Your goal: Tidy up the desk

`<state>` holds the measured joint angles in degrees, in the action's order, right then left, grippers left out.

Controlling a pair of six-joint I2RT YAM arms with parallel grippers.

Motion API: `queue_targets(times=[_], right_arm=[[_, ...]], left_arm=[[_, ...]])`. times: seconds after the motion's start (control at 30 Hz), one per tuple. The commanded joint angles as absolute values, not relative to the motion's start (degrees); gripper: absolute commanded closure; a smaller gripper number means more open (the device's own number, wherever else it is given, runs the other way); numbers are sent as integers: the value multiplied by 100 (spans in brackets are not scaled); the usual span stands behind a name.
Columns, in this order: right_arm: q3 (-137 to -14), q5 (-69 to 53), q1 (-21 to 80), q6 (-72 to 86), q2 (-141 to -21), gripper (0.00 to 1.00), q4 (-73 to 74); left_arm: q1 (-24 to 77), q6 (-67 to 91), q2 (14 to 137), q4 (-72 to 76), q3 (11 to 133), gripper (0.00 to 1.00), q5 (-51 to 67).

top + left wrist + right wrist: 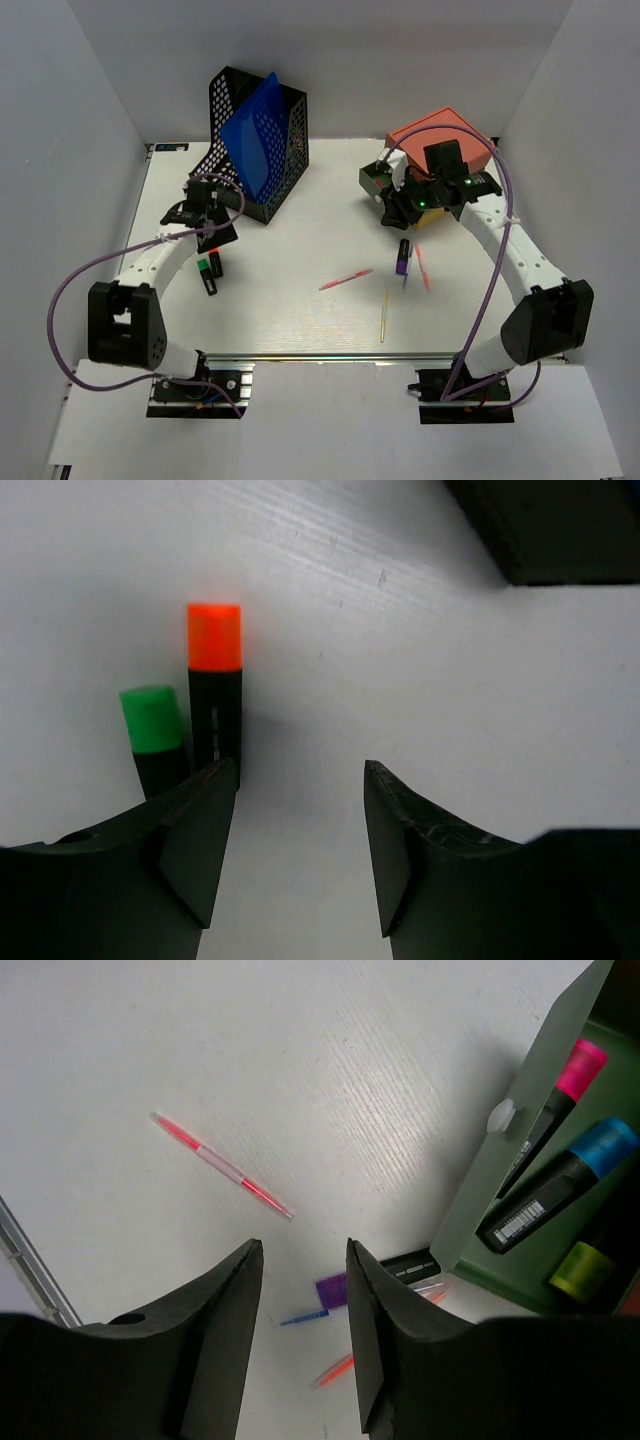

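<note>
The white desk (300, 330) holds scattered pens and markers. An orange-capped marker (214, 680) and a green-capped marker (152, 725) lie side by side at the left (210, 270). My left gripper (213, 233) is open and empty just above the desk beside them (300, 820). My right gripper (397, 208) is open and empty, held above the desk (303, 1260) next to a green pen box (500, 1190) that holds pink, blue and yellow highlighters. A purple-capped marker (332, 1288), a blue pen (305, 1316) and an orange pen (335, 1370) lie below it.
A black mesh file holder (285, 130) with a blue folder (255, 135) stands at the back left. An orange-topped drawer cabinet stands at the back right, with the green box (375, 180) as its open drawer. A pink pen (345, 279) and a yellow pencil (384, 317) lie mid-desk.
</note>
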<state>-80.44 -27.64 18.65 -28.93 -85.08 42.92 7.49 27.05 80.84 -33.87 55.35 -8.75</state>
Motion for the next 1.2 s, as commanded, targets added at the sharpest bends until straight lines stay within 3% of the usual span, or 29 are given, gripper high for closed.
queue_targets(times=[0.0,0.27,1.03,1.17], right_arm=[[-7946,-2848,1802,-2909,-8174,55,3938],[-7655,-2813,1705,-2918,-7796,53,3788],[-7787,-2918,1565,-2769,-7919,50,3938],[-7822,-2918,1547,-2751,-7919,50,3946]], left_arm=[[642,2329,8392,-3076,5958,36,-940],[343,1987,8806,-3015,6073,40,-1169],[281,1600,9958,-2857,6082,37,-1055],[281,1608,10098,-2804,6082,41,-958]])
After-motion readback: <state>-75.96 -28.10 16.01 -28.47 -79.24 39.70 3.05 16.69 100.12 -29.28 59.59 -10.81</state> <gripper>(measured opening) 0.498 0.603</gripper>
